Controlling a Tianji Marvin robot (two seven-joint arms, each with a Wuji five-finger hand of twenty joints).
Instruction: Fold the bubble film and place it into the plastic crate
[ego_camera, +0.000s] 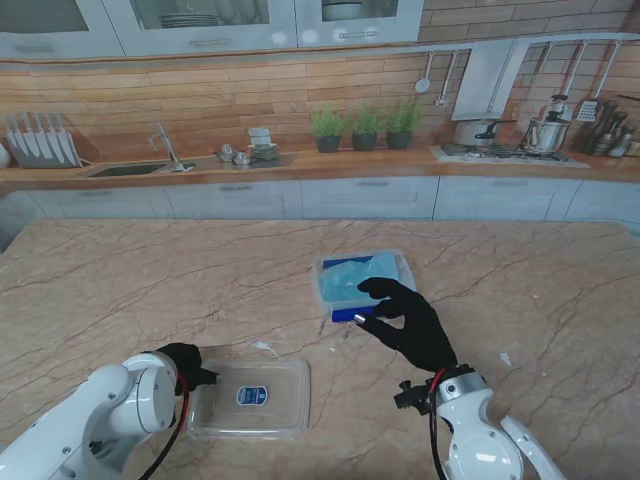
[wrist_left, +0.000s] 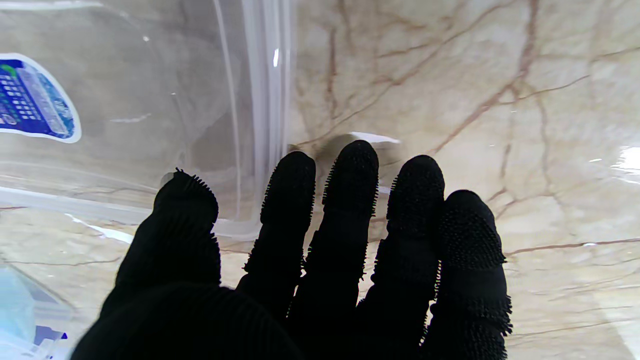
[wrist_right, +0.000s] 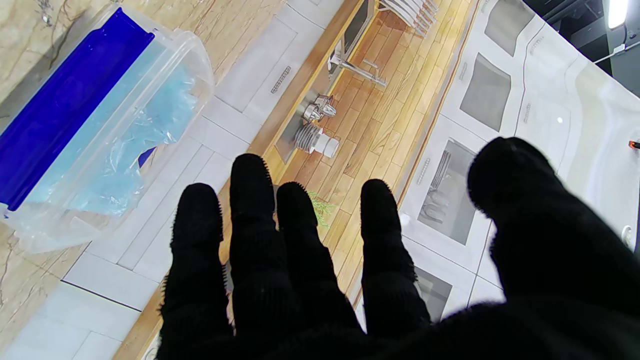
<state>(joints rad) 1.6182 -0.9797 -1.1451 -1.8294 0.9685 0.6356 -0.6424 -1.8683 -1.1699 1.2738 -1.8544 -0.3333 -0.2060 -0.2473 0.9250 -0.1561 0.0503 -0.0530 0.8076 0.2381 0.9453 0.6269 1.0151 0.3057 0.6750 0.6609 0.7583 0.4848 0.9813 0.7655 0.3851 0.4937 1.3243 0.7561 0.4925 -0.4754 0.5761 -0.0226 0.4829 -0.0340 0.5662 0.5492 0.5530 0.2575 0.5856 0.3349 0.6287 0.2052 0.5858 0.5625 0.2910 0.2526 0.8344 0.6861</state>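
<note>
Lying crumpled inside clear plastic crate with blue rim: light-blue bubble film. Right hand in black glove just nearer to me, fingers spread, empty. Left hand partly closed, at left edge of clear rectangular lid on marble surface.

A domestic kitchen setting. A marble-patterned counter occupies the foreground. Beyond the fingers, a wooden worktop carries a sink with faucet, a knife rack, three potted herbs and a hob with pots; hanging utensils and glazed wall cabinets line the wood-panelled wall.
</note>
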